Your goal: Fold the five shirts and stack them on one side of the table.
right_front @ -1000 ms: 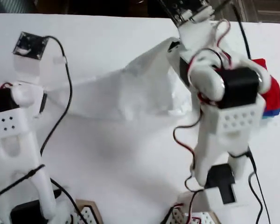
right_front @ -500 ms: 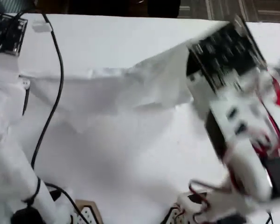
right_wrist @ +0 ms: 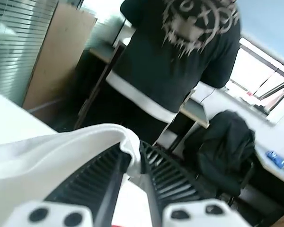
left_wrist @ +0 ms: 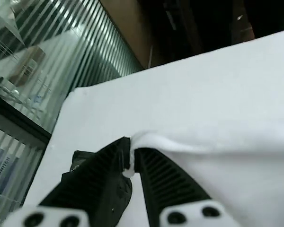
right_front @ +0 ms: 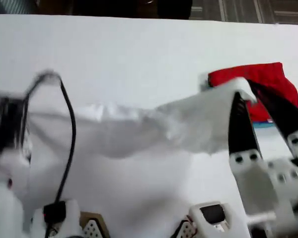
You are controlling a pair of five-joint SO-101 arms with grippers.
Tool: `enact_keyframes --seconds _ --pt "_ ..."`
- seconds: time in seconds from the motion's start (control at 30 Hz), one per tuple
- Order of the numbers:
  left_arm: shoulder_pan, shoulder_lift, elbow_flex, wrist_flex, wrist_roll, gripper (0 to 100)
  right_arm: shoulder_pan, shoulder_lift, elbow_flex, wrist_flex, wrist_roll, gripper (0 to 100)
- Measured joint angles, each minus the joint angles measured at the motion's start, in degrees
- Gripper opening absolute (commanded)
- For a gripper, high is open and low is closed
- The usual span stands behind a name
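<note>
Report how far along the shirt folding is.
Done: a folded red shirt lies at the right side of the table, with a blue edge under it, likely another. In hand: the white shirt hangs stretched between the left hand and right hand, each pinching an edge. Left: folding and stacking it; further shirts cannot be judged.

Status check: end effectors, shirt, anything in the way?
Left end effector shut on white shirt. Right end effector shut on its other end. Shirt stretched between them. Red shirt near right one.
</note>
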Motion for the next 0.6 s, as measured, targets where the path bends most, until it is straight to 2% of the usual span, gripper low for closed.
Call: enact_keyframes --seconds 0.27,0.6 --pt "-0.09 -6.42 -0.09 0.0 0.0 3 -0.09 -7.91 -0.7 0.0 0.0 1.9" --pt "-0.09 -6.51 0.18 0.0 1.58 3 -0.09 -8.18 -0.53 -3.52 0.09 1.9"
